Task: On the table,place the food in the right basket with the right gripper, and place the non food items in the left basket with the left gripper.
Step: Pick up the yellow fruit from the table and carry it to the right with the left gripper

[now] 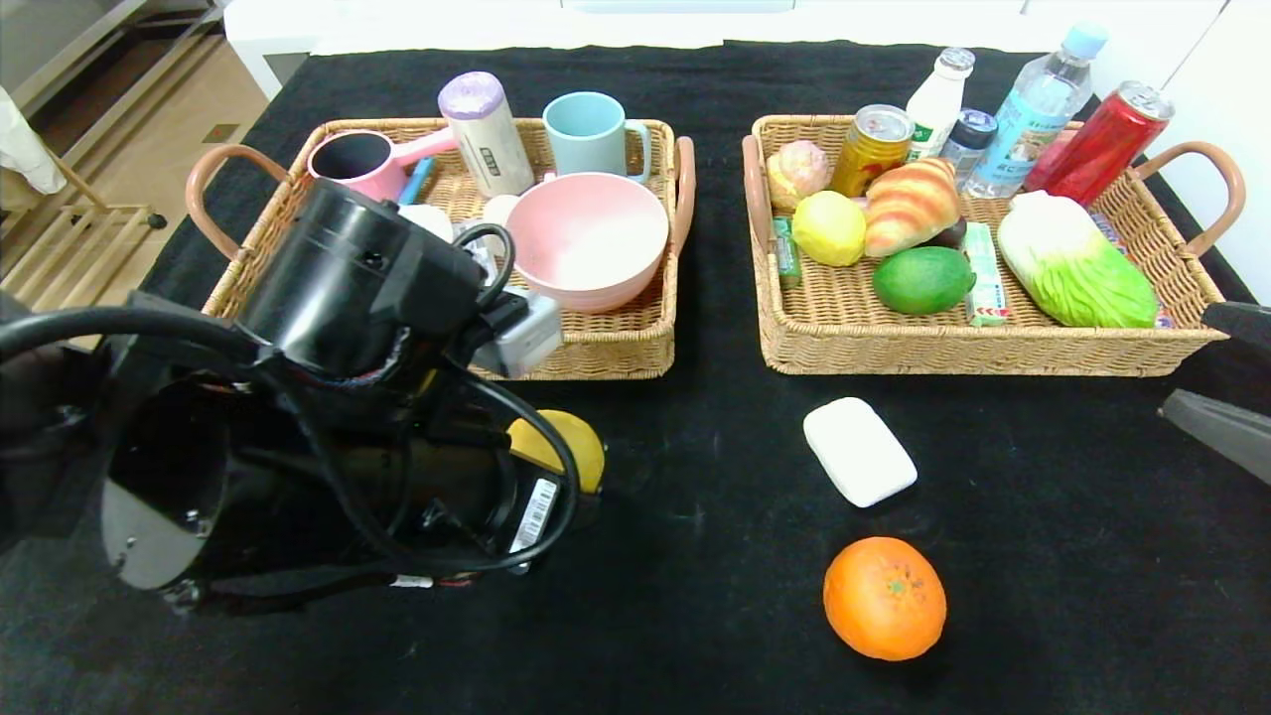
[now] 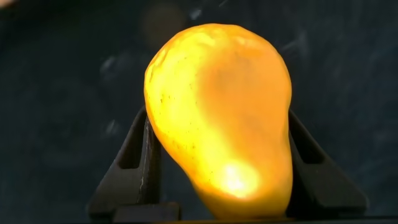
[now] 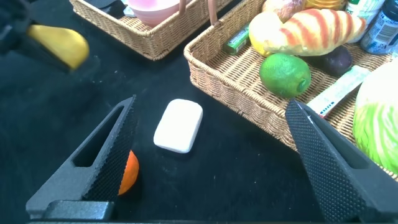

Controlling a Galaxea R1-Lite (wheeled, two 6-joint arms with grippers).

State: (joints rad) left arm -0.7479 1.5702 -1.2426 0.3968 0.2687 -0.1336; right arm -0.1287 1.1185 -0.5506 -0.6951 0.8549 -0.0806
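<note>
Closest to me, the orange (image 1: 884, 598) and the white soap-like bar (image 1: 858, 450) lie loose on the table (image 1: 695, 556) in front of the right basket (image 1: 978, 343), while my left gripper (image 2: 214, 168) sits in front of the left basket (image 1: 606, 353) with its fingers close about the yellow pear-shaped fruit (image 2: 221, 118), a food item that, I judge, belongs to my other arm. My right gripper (image 3: 217, 162) hovers wide open and empty near the right basket's front corner. Farther off, the pink bowl (image 1: 588, 238) lies in the left basket and the croissant (image 1: 912, 204) and green fruit (image 1: 923, 279) in the right, so I reckon nearly all is done.
</note>
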